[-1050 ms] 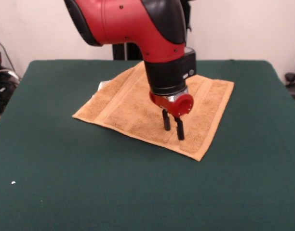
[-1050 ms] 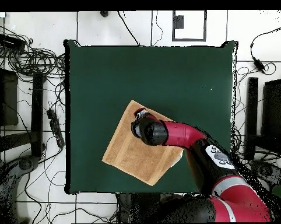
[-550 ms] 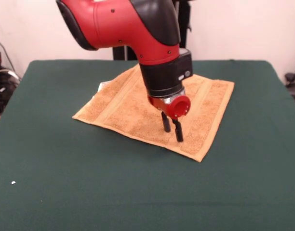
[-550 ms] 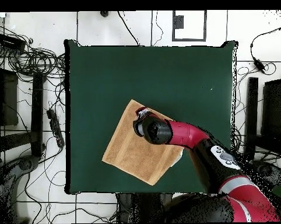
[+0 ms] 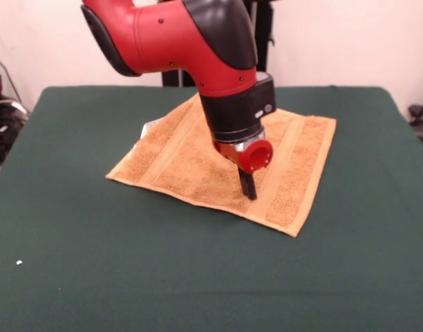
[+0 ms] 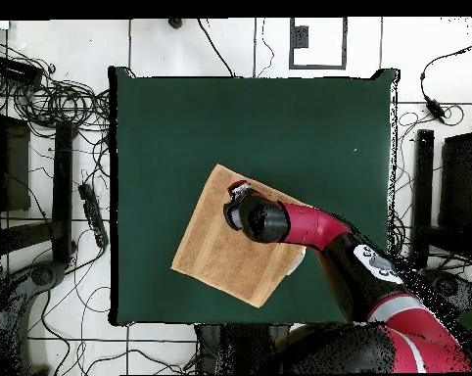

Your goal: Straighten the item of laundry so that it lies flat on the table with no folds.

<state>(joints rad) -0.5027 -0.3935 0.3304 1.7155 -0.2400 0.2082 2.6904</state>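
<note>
The towel (image 5: pixel 222 166) lies spread on the green desk (image 5: pixel 94 263), turned at an angle to the desk's edges, nearer the robot's side than the middle. It looks flat, with woven bands running near two of its edges and a small white tag (image 5: pixel 147 126) poking out midway along one far edge. The red and black arm comes down over it, and the claw (image 5: pixel 248 187) has its tips on or just above the cloth beside one band; the two black fingers stand pressed together, so it is closed, though whether any cloth is pinched between them cannot be made out.

The arm's thick wrist hides the towel's middle in the front view, and from overhead the arm covers the claw (image 6: pixel 242 204) almost wholly. Around the desk, tangled cables (image 6: pixel 59 103) and dark boxes (image 6: pixel 10 162) lie on the tiled floor (image 6: pixel 215 44). A tiny white speck (image 5: pixel 19 262) sits on the desk's bare cloth, well apart from the towel.
</note>
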